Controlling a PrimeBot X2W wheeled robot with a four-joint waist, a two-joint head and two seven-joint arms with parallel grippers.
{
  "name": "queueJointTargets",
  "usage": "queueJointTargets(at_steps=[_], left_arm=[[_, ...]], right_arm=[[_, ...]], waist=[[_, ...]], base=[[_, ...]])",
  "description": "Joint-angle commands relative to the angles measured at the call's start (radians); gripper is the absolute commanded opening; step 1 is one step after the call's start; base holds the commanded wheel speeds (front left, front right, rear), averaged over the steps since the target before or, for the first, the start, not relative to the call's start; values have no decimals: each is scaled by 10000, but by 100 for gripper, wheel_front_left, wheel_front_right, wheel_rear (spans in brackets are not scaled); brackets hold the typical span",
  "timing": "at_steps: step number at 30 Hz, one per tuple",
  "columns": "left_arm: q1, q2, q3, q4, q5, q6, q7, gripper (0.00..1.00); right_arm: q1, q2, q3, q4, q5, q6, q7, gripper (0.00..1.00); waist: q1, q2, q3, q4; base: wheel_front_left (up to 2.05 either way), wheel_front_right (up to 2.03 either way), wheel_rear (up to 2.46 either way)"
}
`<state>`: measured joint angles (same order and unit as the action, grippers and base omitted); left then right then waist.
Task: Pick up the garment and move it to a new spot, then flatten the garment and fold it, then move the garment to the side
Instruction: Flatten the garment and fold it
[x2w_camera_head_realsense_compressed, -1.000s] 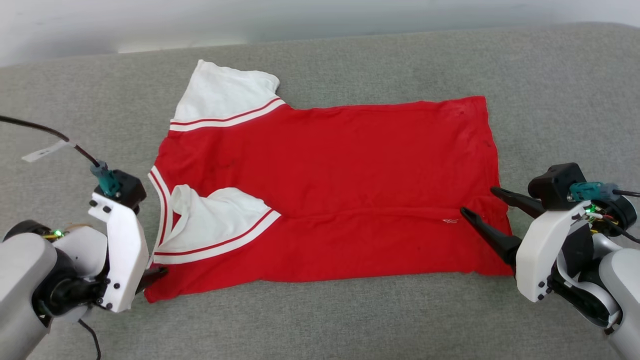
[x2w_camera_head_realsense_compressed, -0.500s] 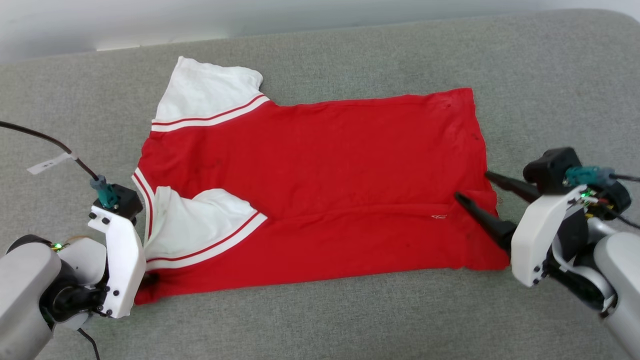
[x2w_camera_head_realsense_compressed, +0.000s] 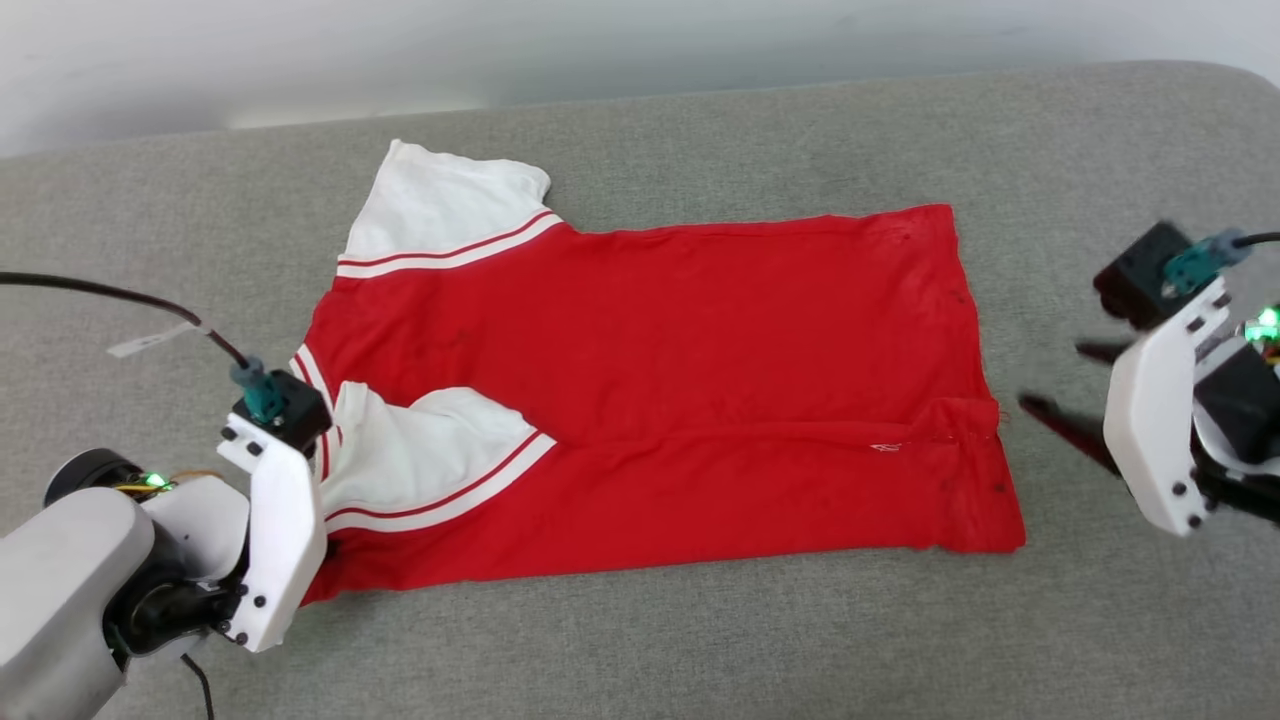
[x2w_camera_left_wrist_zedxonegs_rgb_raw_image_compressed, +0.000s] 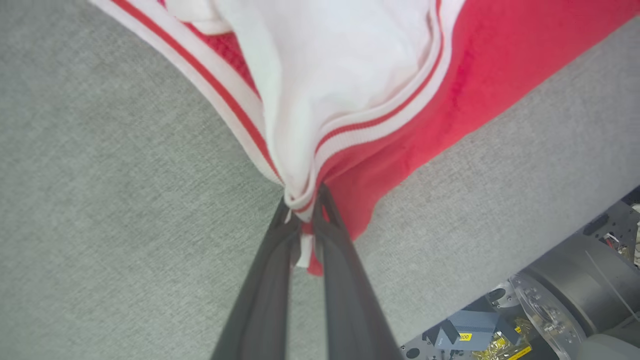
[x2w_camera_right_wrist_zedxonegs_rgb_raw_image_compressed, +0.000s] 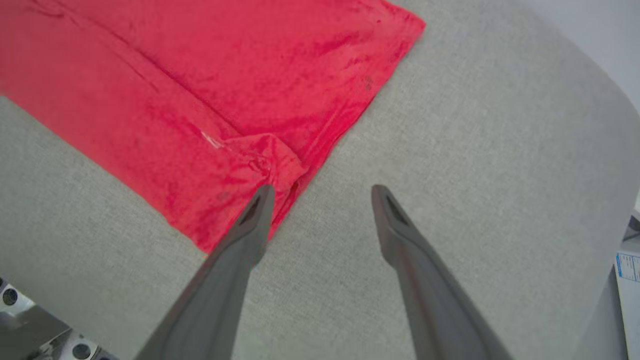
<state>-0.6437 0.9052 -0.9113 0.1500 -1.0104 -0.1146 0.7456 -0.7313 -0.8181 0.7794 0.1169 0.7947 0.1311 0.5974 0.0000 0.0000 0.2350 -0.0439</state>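
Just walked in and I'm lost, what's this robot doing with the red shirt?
The robot is handling a red-and-white garment that lies spread on a grey cushioned surface. Its left gripper has the jaws shut on the striped trim at the near shoulder corner. Its right gripper is open beside the hem, holding nothing. One white sleeve lies folded over the red body.

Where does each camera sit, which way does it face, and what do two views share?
Head view: on the head, looking down at the garment on the grey cushion; left arm and right arm show.
Left wrist view: along the left gripper, shut on the garment's striped corner.
Right wrist view: along the open right gripper, near the garment's hem.
Shared: the garment.
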Motion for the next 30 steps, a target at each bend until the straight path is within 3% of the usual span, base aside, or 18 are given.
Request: queueJointTargets(at_steps=[1,4,8,20,21,22,30], left_arm=[[-141,35,-22,-138,41,-21,-31,0],[-225,46,-24,-423,141,32,-33,0],[-261,-1,-66,-650,290,99,-20,0],[-265,-95,-40,-720,306,216,-187,0],[-216,-88,-33,-696,299,225,-214,0],[-148,-68,-34,-670,281,238,-256,0],[361,137,14,-633,11,274,-593,0]], right_arm=[[-160,-162,283,-31,195,-7,424,100],[-313,-402,843,36,689,-7,1398,100],[-195,-93,1174,591,1211,-7,1993,100],[867,1708,2048,2541,1540,8,1473,100],[842,1771,2051,2568,1580,7,1287,60],[784,1791,2080,2574,1621,7,1187,0],[112,883,2053,1879,1951,0,381,0]], waist=[[0,0,27,54],[0,0,121,152],[0,0,314,256],[0,0,809,395],[0,0,797,370],[0,0,762,336],[0,0,59,130]], base=[[0,0,0],[0,0,0],[0,0,0],[0,0,0],[0,0,0],[0,0,0],[0,0,0]])
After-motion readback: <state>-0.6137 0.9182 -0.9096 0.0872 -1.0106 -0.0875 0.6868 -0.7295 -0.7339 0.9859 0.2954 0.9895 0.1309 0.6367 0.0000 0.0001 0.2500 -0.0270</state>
